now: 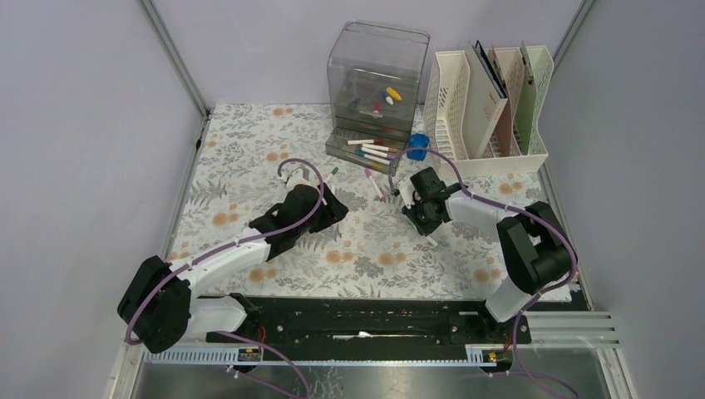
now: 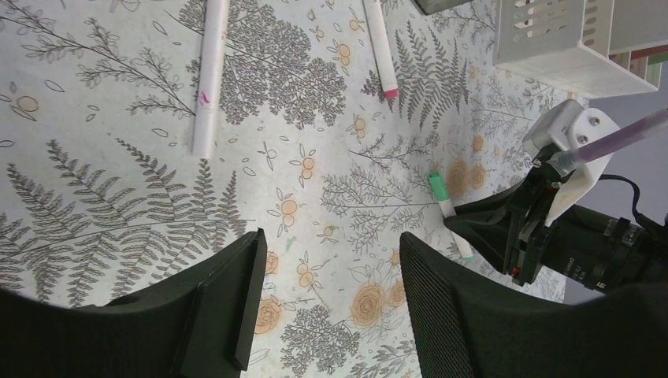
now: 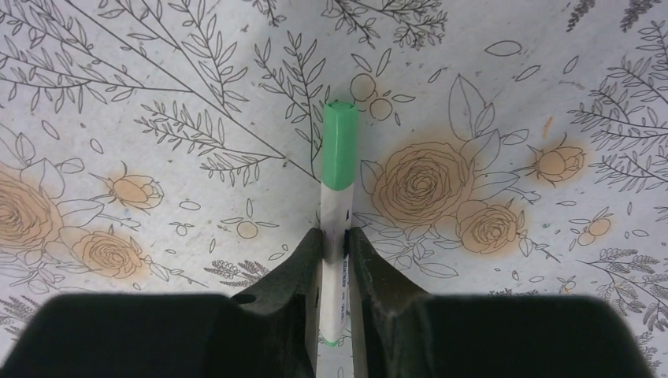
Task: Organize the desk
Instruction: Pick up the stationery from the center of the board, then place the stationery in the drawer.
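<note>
The desk [image 1: 249,166] is covered with a white cloth printed with ferns and orange flowers. My right gripper [image 3: 335,236] is shut on a white marker with a green cap [image 3: 339,150], held low over the cloth; I cannot tell if it touches. It also shows in the left wrist view [image 2: 441,193], in my right gripper [image 2: 480,228]. My left gripper [image 2: 331,268] is open and empty well above the cloth, left of the right gripper [image 1: 413,212]. In the top view the left gripper [image 1: 332,208] is near the desk's middle.
A pink-tipped marker [image 2: 380,47] and a white marker [image 2: 209,79] lie loose ahead of the left gripper. A clear drawer box [image 1: 378,75] with a tray of markers [image 1: 370,150] stands at the back. A blue object [image 1: 418,145] and white file holders [image 1: 486,100] stand at back right.
</note>
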`<state>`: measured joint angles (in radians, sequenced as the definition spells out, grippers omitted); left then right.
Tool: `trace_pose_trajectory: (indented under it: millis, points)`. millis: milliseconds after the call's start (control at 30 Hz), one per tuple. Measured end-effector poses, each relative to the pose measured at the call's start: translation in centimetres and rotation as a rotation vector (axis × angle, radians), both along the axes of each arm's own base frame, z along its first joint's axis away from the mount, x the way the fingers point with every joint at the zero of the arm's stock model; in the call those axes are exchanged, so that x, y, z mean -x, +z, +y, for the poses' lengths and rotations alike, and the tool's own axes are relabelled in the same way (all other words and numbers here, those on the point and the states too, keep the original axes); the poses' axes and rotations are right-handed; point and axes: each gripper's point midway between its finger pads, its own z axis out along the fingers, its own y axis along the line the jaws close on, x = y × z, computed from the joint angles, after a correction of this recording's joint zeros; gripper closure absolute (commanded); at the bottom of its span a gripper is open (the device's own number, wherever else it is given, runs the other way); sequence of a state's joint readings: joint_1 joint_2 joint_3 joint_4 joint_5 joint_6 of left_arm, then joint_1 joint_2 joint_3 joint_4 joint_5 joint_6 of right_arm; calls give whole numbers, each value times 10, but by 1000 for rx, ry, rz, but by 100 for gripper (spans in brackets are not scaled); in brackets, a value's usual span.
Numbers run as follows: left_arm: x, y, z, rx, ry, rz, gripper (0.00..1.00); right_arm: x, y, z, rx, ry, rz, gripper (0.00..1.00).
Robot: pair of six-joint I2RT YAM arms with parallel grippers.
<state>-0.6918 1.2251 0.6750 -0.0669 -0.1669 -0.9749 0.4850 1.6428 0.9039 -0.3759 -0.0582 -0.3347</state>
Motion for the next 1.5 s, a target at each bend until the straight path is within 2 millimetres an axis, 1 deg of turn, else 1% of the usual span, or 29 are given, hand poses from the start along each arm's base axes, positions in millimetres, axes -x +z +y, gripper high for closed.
trace_pose_trajectory:
  millis: [67,167,267,400,533,700,833,900,1000,1067,1133,1200,1267,1333,1433,1500]
  points:
    - [1,-1,5,-5,10,1,33,-2,0,0,2,-2,-6,97]
    - [2,-1,10,-12,24,2,33,-3,1,1,-3,1,-9,100]
    - [2,1,15,-11,36,-6,33,-6,3,5,-15,15,-12,100]
    - [3,0,22,-15,48,-6,32,-19,17,16,-52,33,-42,100]
    - [3,-3,27,-24,59,1,32,-49,44,36,-111,50,-117,100]
    - [2,-2,32,-27,71,-2,31,-84,67,56,-151,55,-186,100]
    - [-1,3,38,-22,89,-12,31,-123,90,78,-188,61,-250,100]
    - [-2,3,40,-21,96,-13,31,-143,105,93,-225,84,-288,100]
    - [-2,0,44,-26,106,-8,30,-173,127,111,-259,116,-359,100]
    - [-2,-2,46,-30,110,-3,30,-191,136,120,-267,132,-401,100]
    - [-3,-3,49,-31,118,-1,30,-206,139,127,-265,148,-429,96]
    - [-5,-3,51,-33,125,-2,30,-219,137,131,-253,161,-449,87]
    - [-6,-3,53,-33,130,-2,30,-230,130,134,-236,173,-463,78]
    - [-7,-3,55,-32,134,-1,29,-240,121,135,-217,181,-473,63]
    - [-9,-3,56,-30,136,-2,24,-249,107,136,-185,186,-476,42]
    - [-10,-4,56,-28,131,-2,21,-251,100,135,-169,192,-474,34]
